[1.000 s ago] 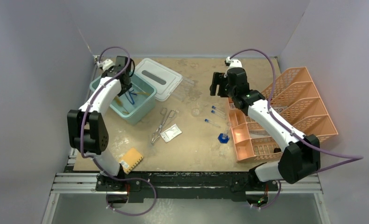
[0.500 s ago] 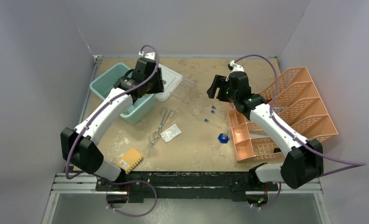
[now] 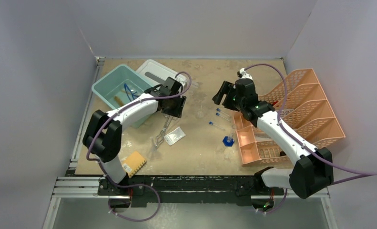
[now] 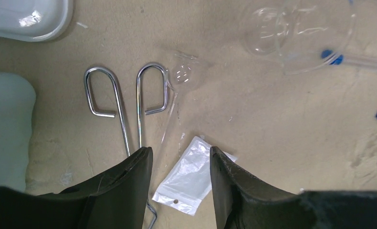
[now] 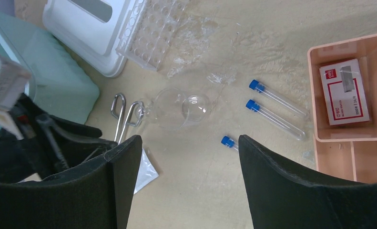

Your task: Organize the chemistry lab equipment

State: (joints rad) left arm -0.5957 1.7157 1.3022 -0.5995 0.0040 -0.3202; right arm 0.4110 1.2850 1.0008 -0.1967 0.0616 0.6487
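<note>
Over the middle of the table, the left gripper (image 4: 180, 155) hangs low with its jaws parted and nothing between them. Under it lie the metal tongs (image 4: 139, 119), flat on the table with their two loop handles pointing to the far side, and the white packet (image 4: 188, 176) just beside them on the right. A small clear glass piece (image 4: 184, 76) touches the right loop of the tongs. To the right, the right gripper (image 5: 190, 143) hovers above the table, its jaws spread wide and empty. Below it a round clear glass vessel (image 5: 181, 107) lies near the tong handles. Two blue-capped test tubes (image 5: 277, 99) lie side by side close to the peach organiser (image 5: 313, 95), and the cap of a third tube (image 5: 228, 141) shows beside the right finger. A white and red box (image 5: 343, 93) lies in one compartment of the organiser. The clear tube rack (image 5: 153, 33) rests against the white lid (image 5: 81, 28). At the far left, the blue-rimmed safety glasses (image 3: 129, 90) lie inside the teal tub (image 3: 100, 86). The yellow notebook (image 3: 135, 162) is at the near edge.
</note>
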